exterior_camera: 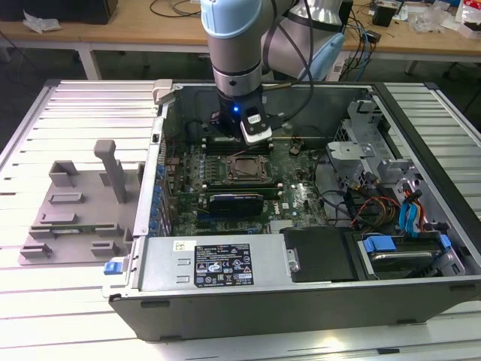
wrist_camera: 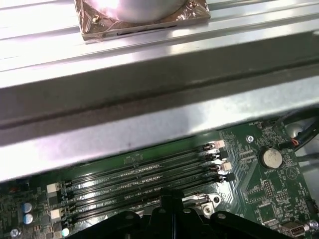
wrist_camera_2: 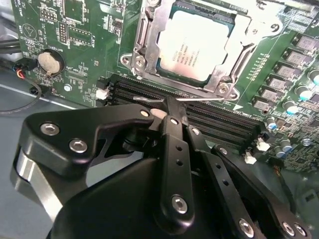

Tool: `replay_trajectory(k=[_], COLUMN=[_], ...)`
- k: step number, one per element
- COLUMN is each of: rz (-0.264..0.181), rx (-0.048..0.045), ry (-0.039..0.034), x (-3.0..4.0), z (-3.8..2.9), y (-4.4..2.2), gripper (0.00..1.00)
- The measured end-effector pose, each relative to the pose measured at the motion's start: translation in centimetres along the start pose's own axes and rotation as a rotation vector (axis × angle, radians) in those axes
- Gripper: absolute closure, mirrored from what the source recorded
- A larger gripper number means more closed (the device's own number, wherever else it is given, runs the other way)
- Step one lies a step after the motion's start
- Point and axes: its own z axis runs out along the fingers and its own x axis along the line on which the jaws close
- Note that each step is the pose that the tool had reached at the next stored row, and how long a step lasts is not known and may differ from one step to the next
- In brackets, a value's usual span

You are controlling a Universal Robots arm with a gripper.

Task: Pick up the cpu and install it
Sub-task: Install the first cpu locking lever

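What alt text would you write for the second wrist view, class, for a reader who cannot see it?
The cpu sits in the socket of a green motherboard, the metal frame open around it. The black gripper hangs just short of the socket, over the memory slots, fingers together and holding nothing.

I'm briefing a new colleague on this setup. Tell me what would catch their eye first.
First the open computer case on the slatted table, with the robot arm reaching down into it. In the second wrist view the cpu sits in the motherboard socket, with the black pincer just short of it, above the memory slots. A grey fixture lies at the exterior view's left.
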Motion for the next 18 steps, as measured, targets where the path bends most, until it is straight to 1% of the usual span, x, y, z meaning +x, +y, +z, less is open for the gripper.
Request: replay_trajectory(k=[1, 3, 6, 8, 9, 16, 18], rz=[0.002, 0.003, 0.004, 0.006, 0.008, 0.008, 0.008], rx=[0.0066, 0.0167, 0.0291, 0.0337, 0.034, 0.0333, 0.0282], ry=[-0.0026, -0.0059, -0.0096, -0.0112, -0.0116, -0.0115, -0.0101], x=[0.05, 0.11, 0.13, 0.17, 0.21, -0.01, -0.01], z=[0.09, 0.2, 0.3, 0.41, 0.48, 0.55, 0.53], y=[0.14, 0.34, 0.39, 0.52, 0.64, 0.72, 0.68], gripper=[0.89, 0.89, 0.89, 0.89, 0.89, 0.89, 0.89])
